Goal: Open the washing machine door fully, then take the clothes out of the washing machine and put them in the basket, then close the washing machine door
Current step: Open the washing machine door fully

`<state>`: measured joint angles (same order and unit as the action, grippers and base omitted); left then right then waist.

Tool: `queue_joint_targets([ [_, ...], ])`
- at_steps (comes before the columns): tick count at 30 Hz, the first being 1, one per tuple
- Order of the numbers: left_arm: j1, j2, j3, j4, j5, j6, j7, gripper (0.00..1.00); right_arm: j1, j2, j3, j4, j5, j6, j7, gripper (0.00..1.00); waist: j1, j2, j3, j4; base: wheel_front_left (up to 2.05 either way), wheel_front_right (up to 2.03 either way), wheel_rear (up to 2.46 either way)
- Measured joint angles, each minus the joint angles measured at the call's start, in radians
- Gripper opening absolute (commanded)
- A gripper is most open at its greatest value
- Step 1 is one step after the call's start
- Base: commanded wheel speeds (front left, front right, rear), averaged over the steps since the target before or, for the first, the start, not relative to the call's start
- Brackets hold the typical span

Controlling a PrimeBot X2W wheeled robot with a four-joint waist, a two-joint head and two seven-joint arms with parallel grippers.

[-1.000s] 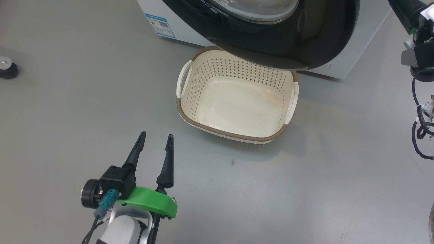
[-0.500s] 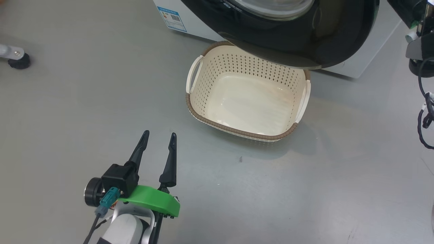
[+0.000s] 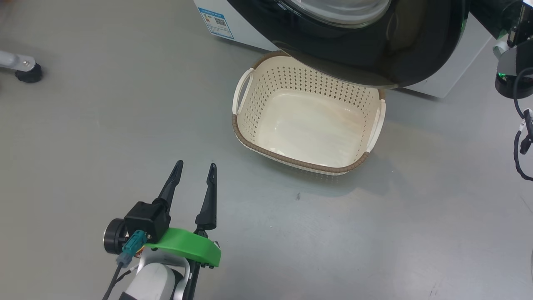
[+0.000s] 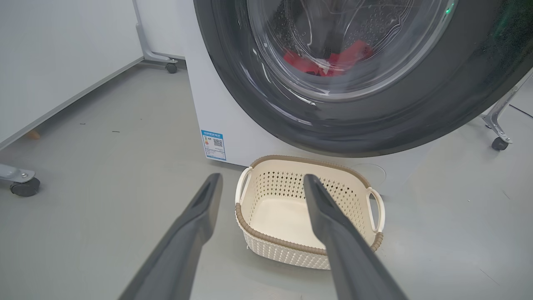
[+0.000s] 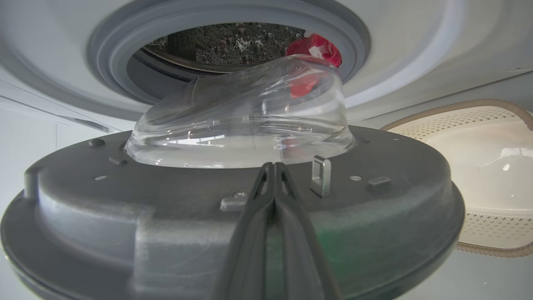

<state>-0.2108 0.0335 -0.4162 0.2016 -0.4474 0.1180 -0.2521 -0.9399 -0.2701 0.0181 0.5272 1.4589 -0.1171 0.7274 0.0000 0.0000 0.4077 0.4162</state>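
The washing machine door (image 3: pixel 374 54), glossy black with a glass bowl (image 5: pixel 241 116), stands partly open above the far side of the basket (image 3: pixel 300 163). My right gripper (image 5: pixel 272 166) is shut, its tips against the door's grey inner face (image 5: pixel 125 200) beside the metal latch (image 5: pixel 321 175). The red clothes (image 5: pixel 316 48) lie in the steel drum behind the grey gasket (image 5: pixel 108 54), and the clothes (image 4: pixel 329 62) also show through the glass. My left gripper (image 3: pixel 195 165) hangs open over the floor, near-left of the cream basket (image 4: pixel 270 239), which holds nothing.
The white washing machine (image 4: pixel 200 104) carries a blue label (image 4: pixel 213 145) at its lower corner. A castered frame foot (image 3: pixel 27 75) stands at the far left, another caster (image 4: pixel 499 143) to the machine's right. My right arm's body and cables (image 3: pixel 514 71) hang at the right edge.
The head camera has shifted, so the whole scene sits further right. The door's edge reaches slightly further right over the basket. The left gripper has stayed open and still.
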Motion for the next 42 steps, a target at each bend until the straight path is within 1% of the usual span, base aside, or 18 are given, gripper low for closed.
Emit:
queue_joint_targets([
  [6,0.000,0.000,0.001,0.001,0.000,0.000,0.000,1.00,0.000,0.003,-0.003,0.022,0.007,0.000,0.016,0.00,0.0000,0.0000,-0.003,0.001,0.00,0.00,0.00],
  [11,-0.001,0.000,0.003,0.012,0.000,0.000,0.000,1.00,0.003,0.023,-0.009,0.055,0.030,-0.001,0.028,0.00,0.0000,0.0000,-0.017,-0.002,0.00,0.00,0.00],
  [17,-0.001,0.000,0.012,0.017,0.006,0.000,0.000,1.00,0.015,0.056,-0.013,0.081,0.059,-0.001,0.042,0.00,0.0000,0.0000,-0.040,-0.006,0.00,0.00,0.00],
  [26,-0.001,0.000,0.023,0.025,0.017,0.000,0.000,1.00,0.060,0.094,0.012,0.113,0.064,-0.001,0.068,0.00,0.0000,0.0000,-0.077,-0.017,0.00,0.00,0.00],
  [34,0.000,0.000,0.028,0.033,0.037,0.000,0.000,1.00,0.095,0.151,0.026,0.127,0.089,-0.002,0.092,0.00,0.0000,0.0000,-0.106,-0.028,0.00,0.00,0.00],
  [42,0.002,0.000,0.029,0.038,0.038,0.000,0.000,1.00,0.111,0.172,0.052,0.127,0.090,-0.002,0.108,0.00,0.0000,0.0000,-0.123,-0.035,0.00,0.00,0.00],
])
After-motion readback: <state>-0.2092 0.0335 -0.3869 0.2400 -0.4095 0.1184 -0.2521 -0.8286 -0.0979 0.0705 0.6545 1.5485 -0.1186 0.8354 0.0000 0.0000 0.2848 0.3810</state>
